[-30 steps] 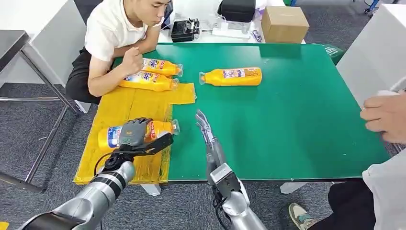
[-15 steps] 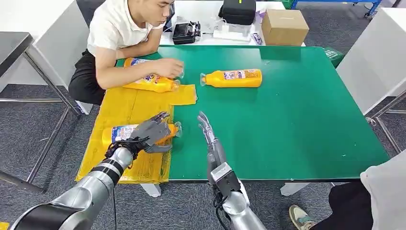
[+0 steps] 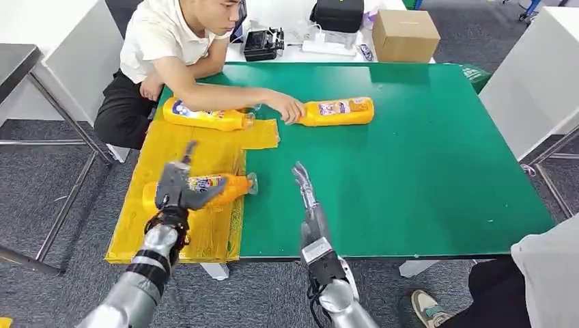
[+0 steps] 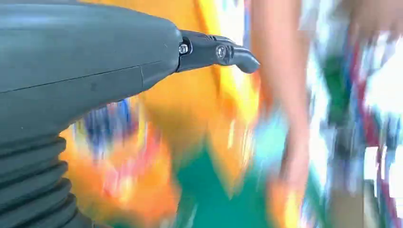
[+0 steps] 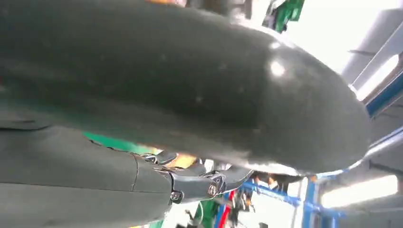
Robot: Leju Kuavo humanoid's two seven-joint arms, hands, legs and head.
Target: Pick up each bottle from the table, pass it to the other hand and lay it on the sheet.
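Head view | your left hand (image 3: 179,188) is hovering open-fingered over the bottle (image 3: 217,186) on the sheet (image 3: 171,154) | right hand (image 3: 305,188) is idling, fingers straight | next: table bottle (image 3: 338,111) at 1 o'clock.

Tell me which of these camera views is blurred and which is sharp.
Head view: sharp, evenly lit, the table and bottles clear. Left wrist view: the left hand is crisp, but everything behind it is smeared by motion blur. Right wrist view: the right hand is dark and close, with bright glare behind it.
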